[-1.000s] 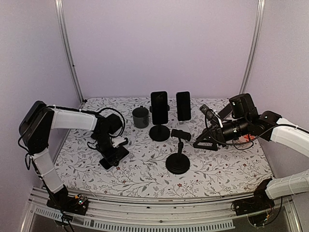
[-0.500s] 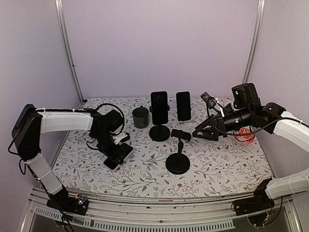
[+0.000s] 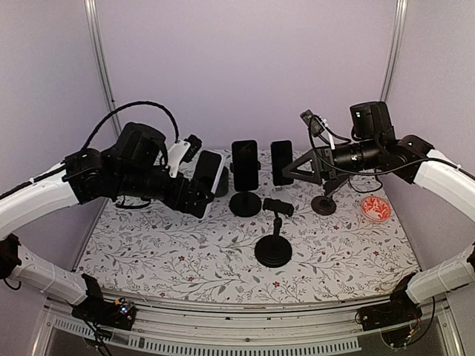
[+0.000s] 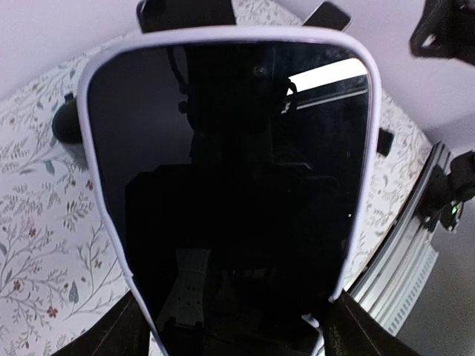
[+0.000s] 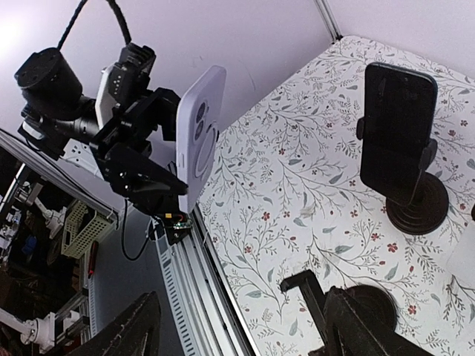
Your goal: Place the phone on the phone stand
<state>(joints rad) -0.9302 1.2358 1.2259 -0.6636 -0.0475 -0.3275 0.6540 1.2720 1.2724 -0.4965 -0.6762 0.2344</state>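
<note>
The phone [image 3: 210, 176], black screen in a lavender case, is held upright in the air by my left gripper [image 3: 194, 197], left of the two back stands. In the left wrist view the phone [image 4: 230, 170] fills the frame, with my left gripper [image 4: 234, 330] shut on its lower edges. The right wrist view shows its back [image 5: 199, 137]. The empty phone stand [image 3: 273, 245] stands mid-table with its clamp on top; it also shows in the right wrist view [image 5: 312, 291]. My right gripper [image 3: 297, 170] is open and empty, raised behind the stand; in the right wrist view [image 5: 245, 334] its fingers are wide apart.
Two dark phones sit on stands at the back [image 3: 245, 165] [image 3: 281, 162]; one shows in the right wrist view [image 5: 397, 141]. A dark cup [image 3: 221, 184] is partly hidden behind the held phone. A small round base [image 3: 323, 205] and a red bowl [image 3: 376, 209] are at the right.
My left gripper lifted the phone off the table and carried it up and right. My right arm rose and swung toward the back, uncovering the small round base.
</note>
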